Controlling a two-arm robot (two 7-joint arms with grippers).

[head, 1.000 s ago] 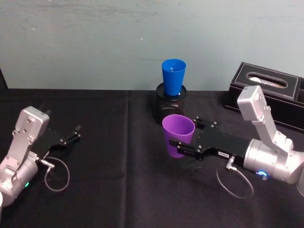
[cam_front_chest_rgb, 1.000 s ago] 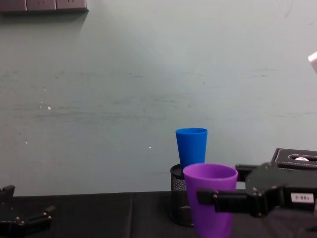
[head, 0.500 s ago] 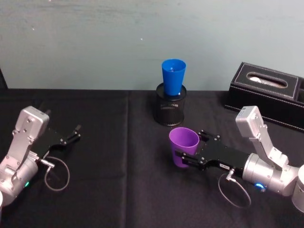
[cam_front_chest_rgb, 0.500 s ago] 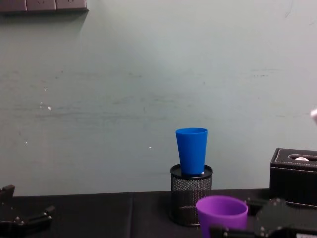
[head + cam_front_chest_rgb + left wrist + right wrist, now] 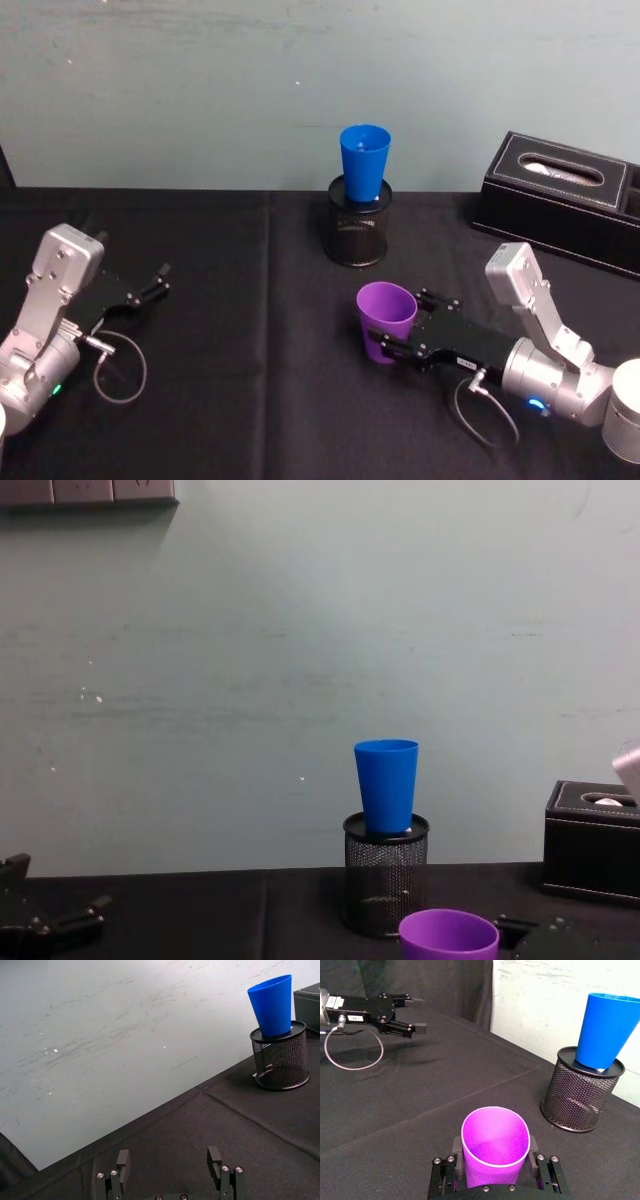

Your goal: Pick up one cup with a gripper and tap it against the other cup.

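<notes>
One second on: purple cup [image 5: 386, 320] lowered from beside the blue cup [image 5: 364, 161] down near the cloth, clamped upright between the right gripper [image 5: 400, 335] fingers (tap seemingly over, set-down likely next). Smooth, tapered plastic both; blue one perched on a black mesh holder [image 5: 357, 233]. Left gripper [image 5: 157, 282] parked, fingers spread.

No text, brand, number or sign can be read. A small white label sits on the left gripper [image 5: 400, 1014] body at about 10 o'clock in the right wrist view, and its print is too small to make out.
</notes>
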